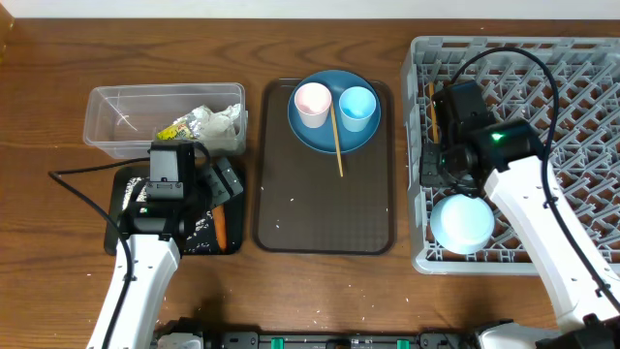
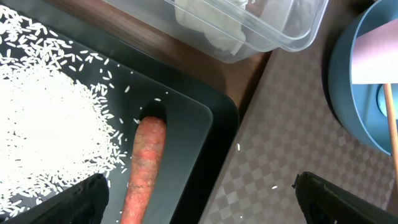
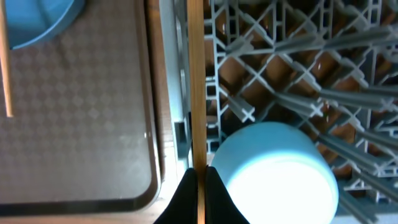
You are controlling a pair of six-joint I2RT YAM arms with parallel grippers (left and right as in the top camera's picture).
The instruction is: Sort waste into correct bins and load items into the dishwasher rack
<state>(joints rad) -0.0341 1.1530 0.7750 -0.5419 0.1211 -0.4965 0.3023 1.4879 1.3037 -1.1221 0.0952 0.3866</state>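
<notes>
The right gripper [image 3: 196, 186] has its fingers clamped on a wooden chopstick [image 3: 196, 74] over the left edge of the large grey plastic grid rack [image 3: 298, 62], just beside the upturned light-blue bowl [image 3: 273, 171]; the left gripper [image 2: 199, 202] hangs with fingers wide apart over the shallow black rectangular tray [image 2: 186, 118], where an orange carrot piece [image 2: 144, 168] lies beside loose white rice grains [image 2: 43, 124]. The crumpled white-and-yellow paper wrapper [image 1: 208, 124] sits in the clear rectangular plastic tub [image 1: 105, 118].

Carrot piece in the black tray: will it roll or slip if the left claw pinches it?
The carrot piece looks rounded and tapered, so it may roll sideways on the glossy black tray. Its surface looks rough, so probably grippable. Rice grains beside it may scatter if nudged.
</notes>
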